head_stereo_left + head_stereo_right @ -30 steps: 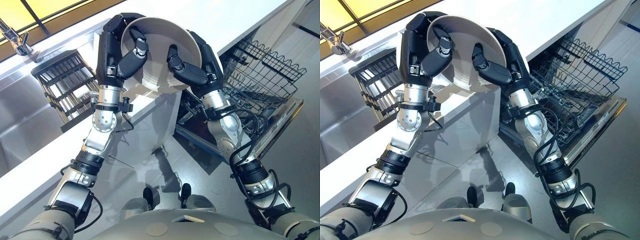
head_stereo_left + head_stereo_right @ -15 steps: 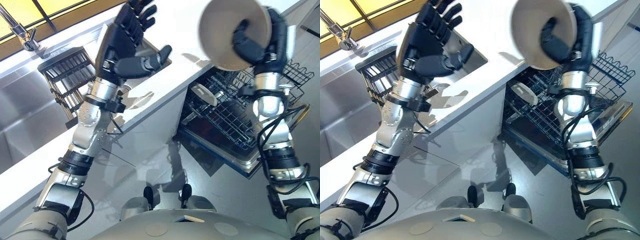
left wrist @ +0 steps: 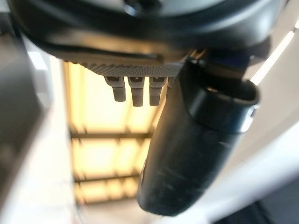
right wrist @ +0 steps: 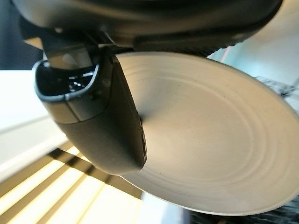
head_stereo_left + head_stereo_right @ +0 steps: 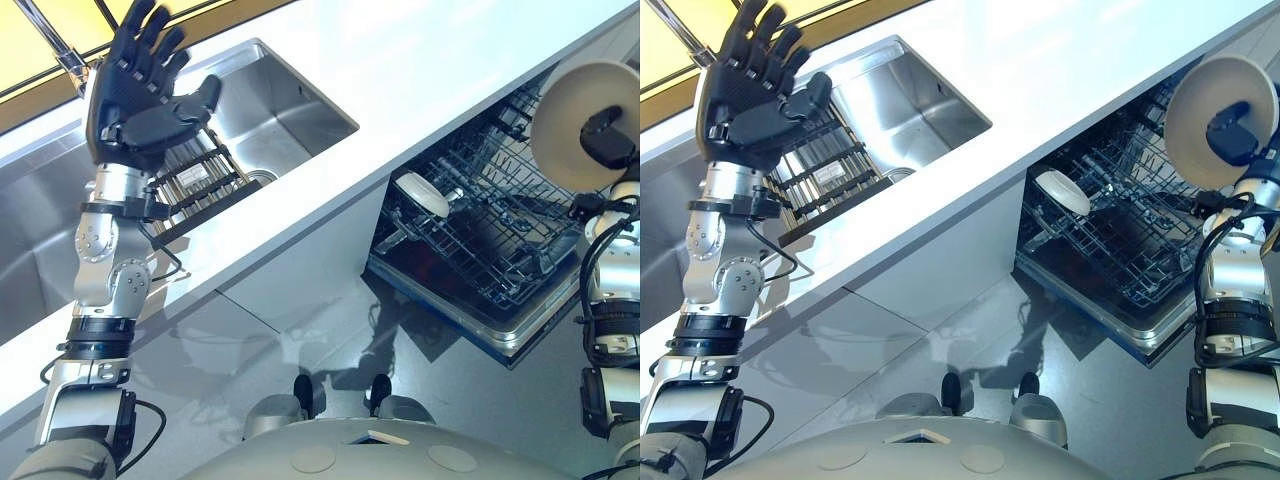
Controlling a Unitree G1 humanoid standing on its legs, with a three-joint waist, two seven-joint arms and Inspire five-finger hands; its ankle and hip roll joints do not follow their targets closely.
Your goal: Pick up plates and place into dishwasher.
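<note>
A beige plate (image 5: 572, 118) is held on edge in the air at the far right, above the open dishwasher rack (image 5: 480, 225). My right hand (image 5: 608, 138) is shut on it, the thumb (image 4: 100, 116) pressed on its ridged face (image 4: 205, 135). Another white plate (image 5: 420, 194) stands in the rack's left part. My left hand (image 5: 140, 95) is raised over the sink area at the upper left, open with fingers spread and nothing in it; its thumb (image 3: 196, 140) shows in the left wrist view.
A white counter (image 5: 420, 70) runs diagonally, with a steel sink (image 5: 270, 110) set in it. A black dish rack (image 5: 195, 180) sits in the sink beside my left hand. A tap (image 5: 55, 45) stands at the upper left. The dishwasher door (image 5: 500, 330) lies open low.
My left hand let go of the plate and swung left over the sink. My right hand carried the plate right, over the dishwasher rack. The camera view has also shifted.
</note>
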